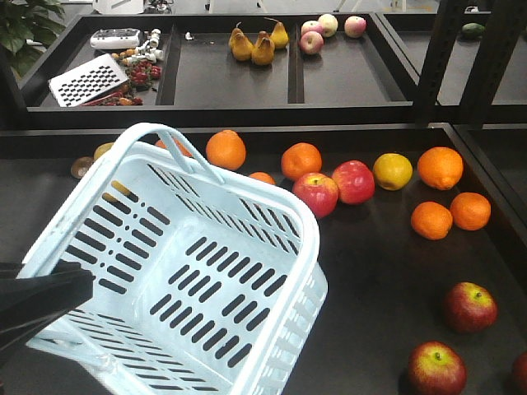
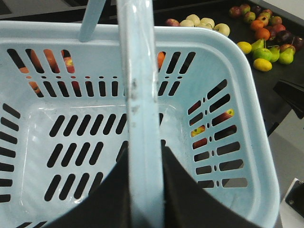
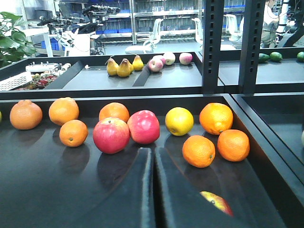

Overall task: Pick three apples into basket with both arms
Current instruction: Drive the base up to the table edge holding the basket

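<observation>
You have a pale blue-white slotted plastic basket (image 1: pixel 300 313) filling the lower left of the front view, moulded smooth with a mild gloss. Its loop handle (image 2: pixel 140 95), at the centre of the left wrist view, carries dark scuffs. The dark tray floor (image 1: pixel 370 271) looks matt yet gives soft reflections. The dark red streaked apple (image 1: pixel 469 306) at lower right is waxy and shiny, and the round orange (image 3: pixel 198 151) is finely dimpled.

We see the pale blue-white slotted plastic basket (image 1: pixel 165 267) tilted toward us at left, empty, with one loop handle raised. The three dark red, yellow-green-streaked apples (image 1: pixel 469 306) (image 1: pixel 436 368) (image 1: pixel 520 372) lie outside it, well apart at lower right.
</observation>
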You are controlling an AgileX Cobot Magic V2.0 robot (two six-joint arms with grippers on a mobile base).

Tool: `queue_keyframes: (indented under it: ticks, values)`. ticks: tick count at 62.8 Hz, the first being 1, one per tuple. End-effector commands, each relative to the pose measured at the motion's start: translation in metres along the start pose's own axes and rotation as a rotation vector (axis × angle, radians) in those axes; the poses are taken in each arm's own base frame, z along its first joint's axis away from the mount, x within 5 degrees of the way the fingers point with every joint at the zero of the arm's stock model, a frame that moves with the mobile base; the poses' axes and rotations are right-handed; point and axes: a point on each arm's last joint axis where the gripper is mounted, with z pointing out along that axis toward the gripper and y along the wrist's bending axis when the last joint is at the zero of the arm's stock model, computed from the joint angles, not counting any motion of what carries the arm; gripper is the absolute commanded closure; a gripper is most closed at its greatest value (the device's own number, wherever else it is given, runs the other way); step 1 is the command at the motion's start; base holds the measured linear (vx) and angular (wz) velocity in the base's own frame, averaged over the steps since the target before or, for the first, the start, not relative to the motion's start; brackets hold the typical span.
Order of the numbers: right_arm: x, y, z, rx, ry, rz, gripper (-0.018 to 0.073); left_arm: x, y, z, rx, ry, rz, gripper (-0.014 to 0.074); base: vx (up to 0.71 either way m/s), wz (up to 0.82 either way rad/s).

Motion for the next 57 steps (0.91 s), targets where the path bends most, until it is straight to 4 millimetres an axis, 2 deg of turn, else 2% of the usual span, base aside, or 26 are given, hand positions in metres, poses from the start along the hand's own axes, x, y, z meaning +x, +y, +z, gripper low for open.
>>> queue_keyframes:
  ticks: [1, 57]
  values:
    - [-0.003, 0.001, -0.0005, -0.009, -0.076, -0.012, 0.0564, -0.0155, -0.0028, -0.0048, 0.0, -0.109, -0.033, 0.0603, 0.03, -0.01]
    - [-0.003, 0.001, -0.0005, -0.009, -0.076, -0.012, 0.0564, -0.0163, -0.0023, -0.0049, -0.006, -0.119, -0.031, 0.0603, 0.0, 0.0]
